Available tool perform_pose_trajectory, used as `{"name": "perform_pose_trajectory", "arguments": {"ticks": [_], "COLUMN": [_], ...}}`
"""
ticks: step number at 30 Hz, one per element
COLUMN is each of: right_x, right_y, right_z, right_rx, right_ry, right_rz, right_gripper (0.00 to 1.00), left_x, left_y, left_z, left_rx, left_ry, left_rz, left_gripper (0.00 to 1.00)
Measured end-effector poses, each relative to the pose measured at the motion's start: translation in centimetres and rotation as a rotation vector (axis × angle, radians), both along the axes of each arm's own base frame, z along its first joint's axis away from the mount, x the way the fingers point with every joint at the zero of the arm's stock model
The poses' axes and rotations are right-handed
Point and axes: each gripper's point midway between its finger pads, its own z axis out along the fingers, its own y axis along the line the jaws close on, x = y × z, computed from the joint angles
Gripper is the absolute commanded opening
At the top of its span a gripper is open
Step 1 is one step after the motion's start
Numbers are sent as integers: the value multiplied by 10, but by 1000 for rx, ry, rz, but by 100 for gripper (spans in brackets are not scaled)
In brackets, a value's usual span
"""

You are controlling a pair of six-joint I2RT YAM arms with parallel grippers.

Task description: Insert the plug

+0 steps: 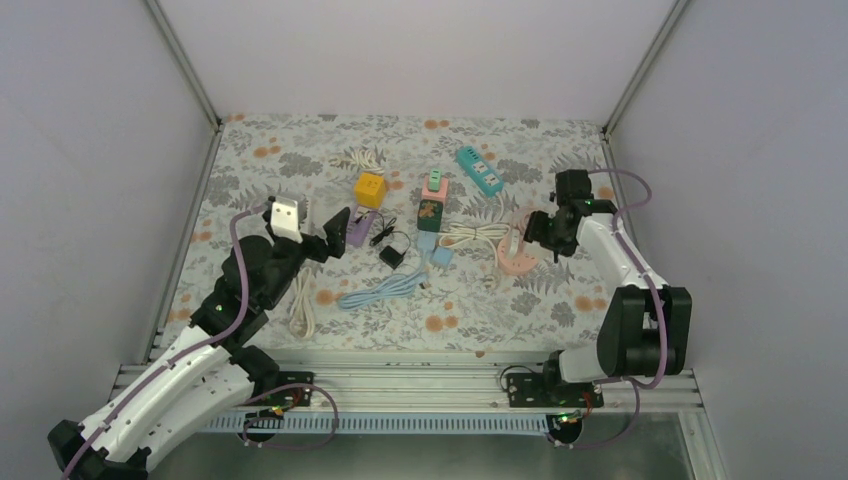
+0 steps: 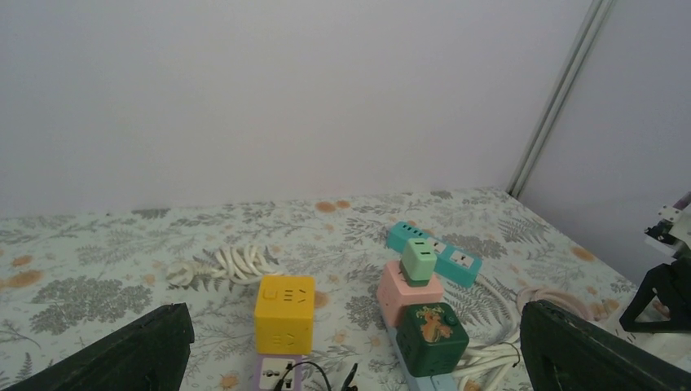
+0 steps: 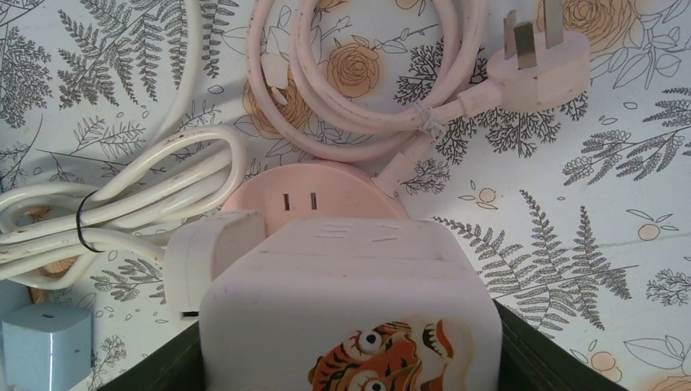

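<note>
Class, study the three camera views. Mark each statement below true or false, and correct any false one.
1. The right claw grips a white adapter with a tiger picture. True.
2. The pink plug is pushed into the teal power strip. False: it lies loose on the table with its prongs bare.
3. The left claw is open and holds nothing. True.
4. The yellow cube sits on top of the dark green cube. False: the two stand apart, side by side.
5. A pale green charger sits on the pink block. True.
</note>
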Motion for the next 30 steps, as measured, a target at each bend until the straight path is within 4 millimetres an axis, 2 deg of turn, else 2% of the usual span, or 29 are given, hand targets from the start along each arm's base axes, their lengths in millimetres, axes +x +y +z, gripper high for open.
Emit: {"name": "perform_pose_trajectory", "arguments": {"ticks": [11,30], "right_x": [-6,-2], "right_y": [1,6], "right_z": [-15,-19], "right_rx": [8,37], "right_ry": [46,45], "right_rz": [-4,6], "right_gripper": [13,15], "left_x": [0,0], "left_y": [-1,-1], "left_z": [0,-1], "left_rx": [3,5], "left_ry": [0,3], "left_rz": [-6,-6], "left_gripper": [100,100]}}
